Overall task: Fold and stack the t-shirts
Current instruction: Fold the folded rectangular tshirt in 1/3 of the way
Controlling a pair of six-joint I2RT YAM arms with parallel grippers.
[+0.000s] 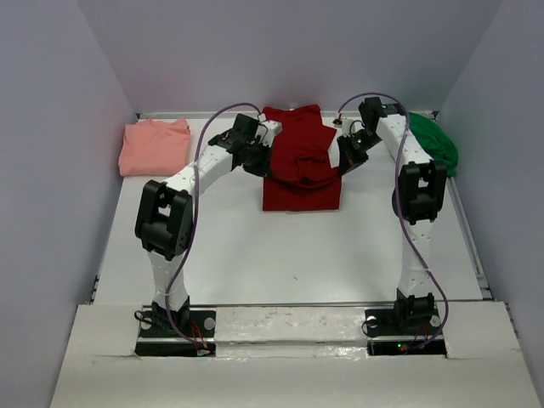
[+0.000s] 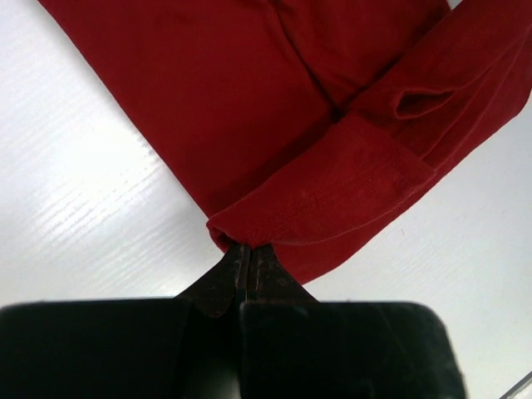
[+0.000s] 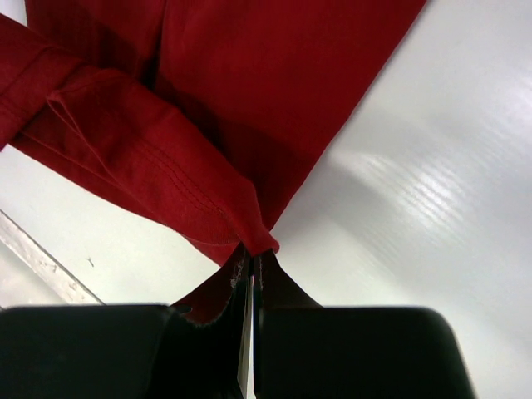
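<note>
Our left gripper (image 2: 242,258) is closed tight on a folded edge of the dark red shirt (image 2: 249,108). Our right gripper (image 3: 253,264) pinches another corner of it the same way. This shirt lies partly folded over itself at the far middle of the white table (image 1: 289,255). The salmon-pink shirt (image 1: 155,146) lies flat at far left, and the green shirt (image 1: 433,140) is bunched at far right.

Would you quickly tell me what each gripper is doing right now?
Left gripper: closed on the dark red t-shirt.
Right gripper: closed on the same t-shirt.
</note>
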